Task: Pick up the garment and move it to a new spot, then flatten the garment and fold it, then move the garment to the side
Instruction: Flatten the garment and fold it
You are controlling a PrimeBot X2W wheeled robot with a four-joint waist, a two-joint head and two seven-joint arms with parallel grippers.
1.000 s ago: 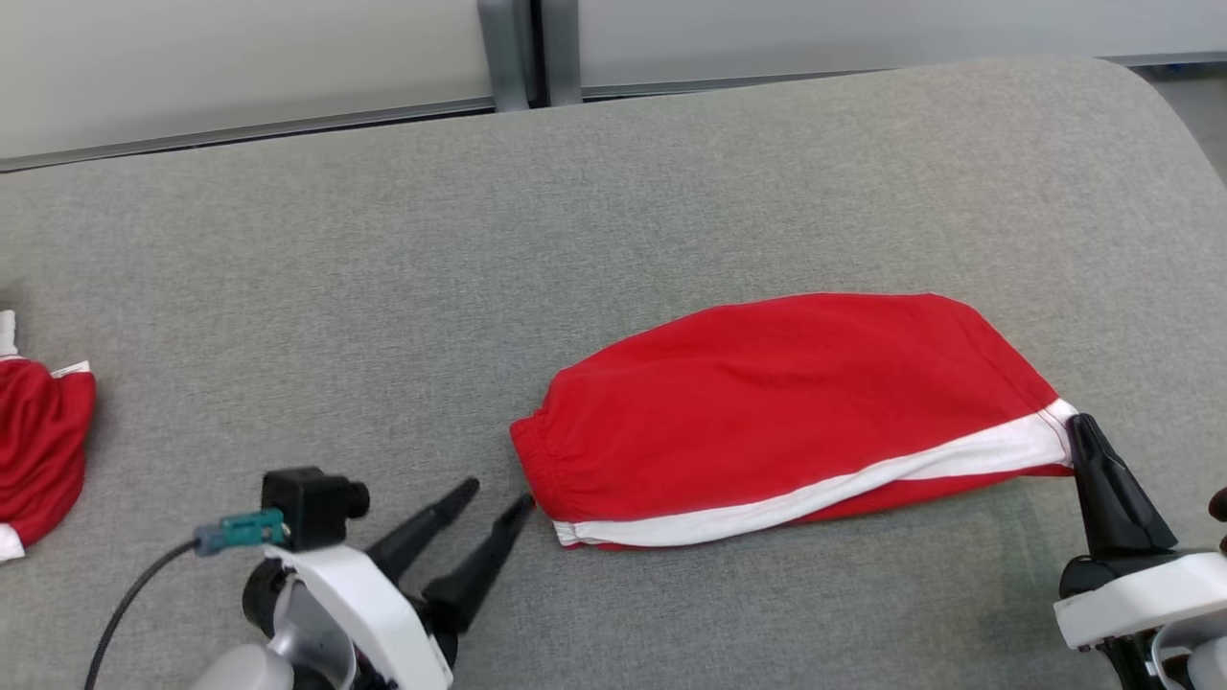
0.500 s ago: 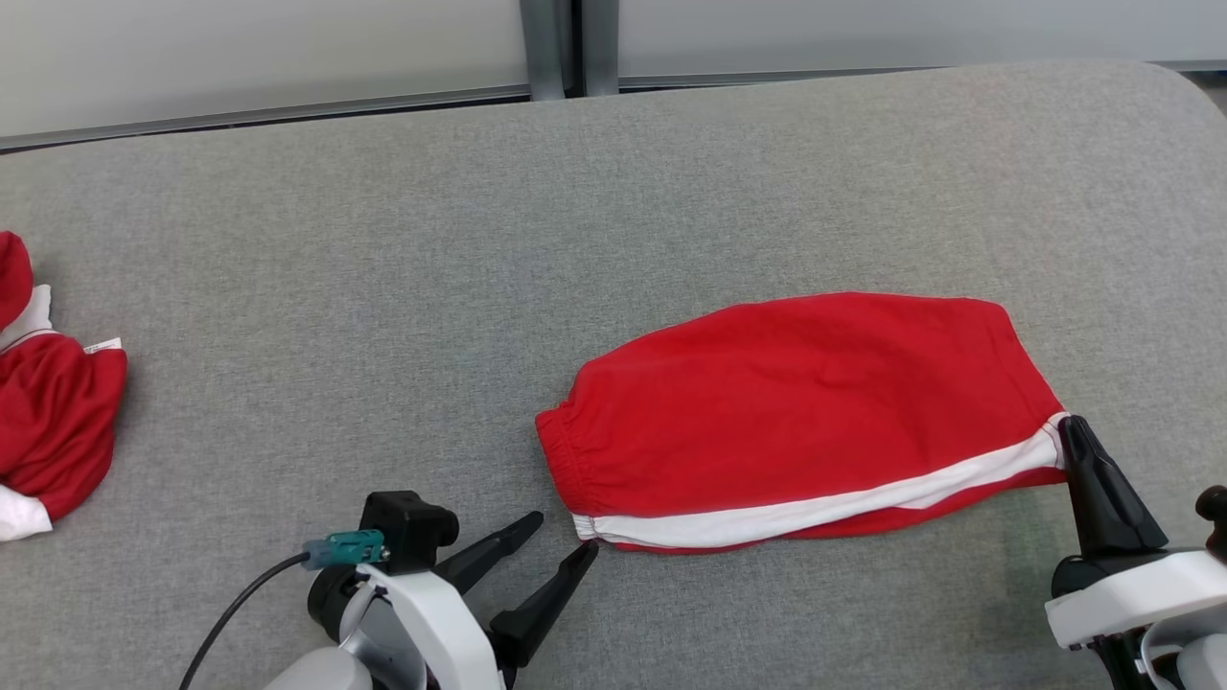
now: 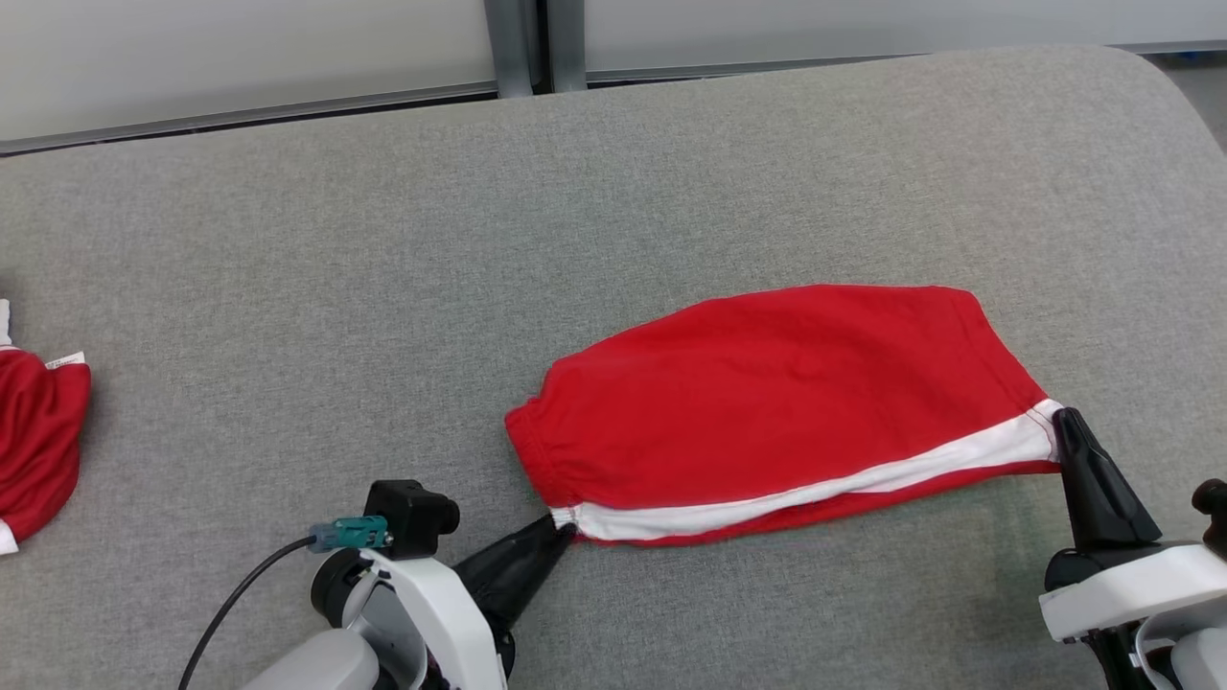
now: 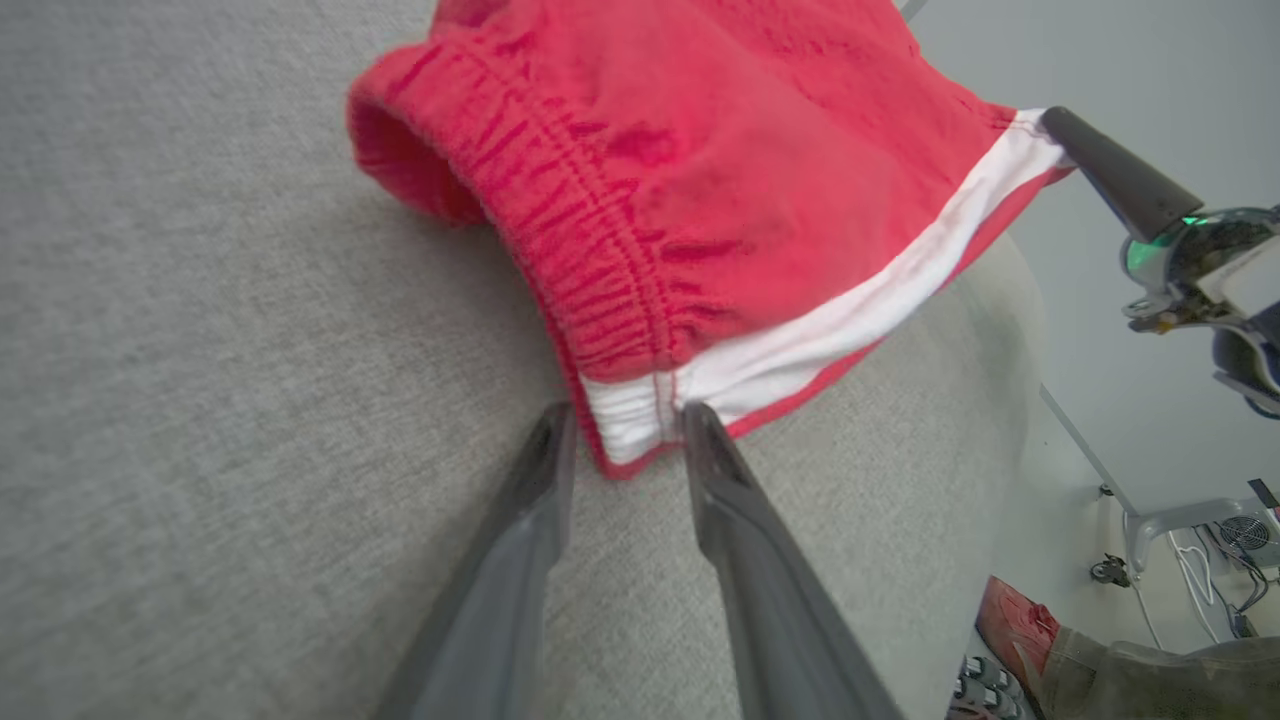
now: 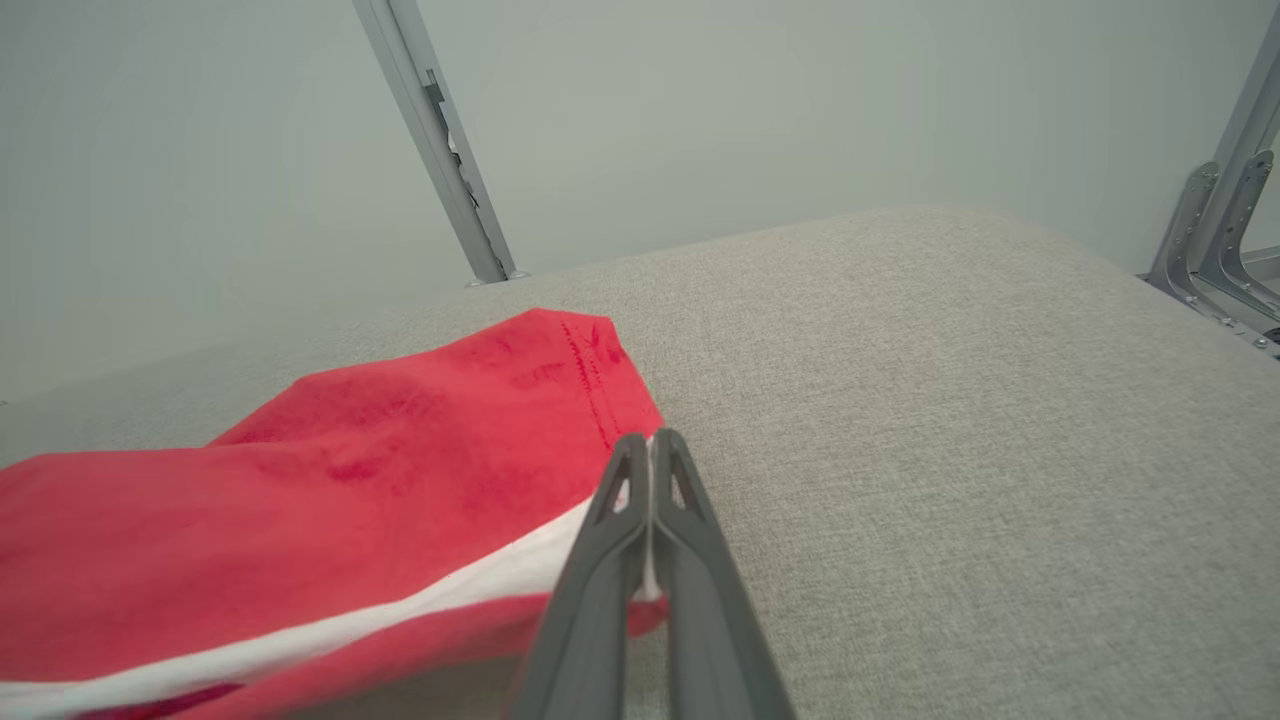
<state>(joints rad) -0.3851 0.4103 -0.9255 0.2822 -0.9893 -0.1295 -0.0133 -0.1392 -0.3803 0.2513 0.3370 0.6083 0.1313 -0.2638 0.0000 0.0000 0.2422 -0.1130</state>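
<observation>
Garment (image 3: 767, 402) flat on grey pad (image 3: 288, 287), long axis 9-to-3 o'clock; left gripper (image 3: 561, 525) closing on waistband corner at 8 o'clock end; right gripper (image 3: 1062, 422) pressed together on hem corner at 3 o'clock end; joint lift judged next.

You have no legible text, number or brand; the white tag (image 3: 65, 360) on the red garment (image 3: 38, 450) well left of the jaws of the left gripper (image 3: 561, 523) is too small to read.
</observation>
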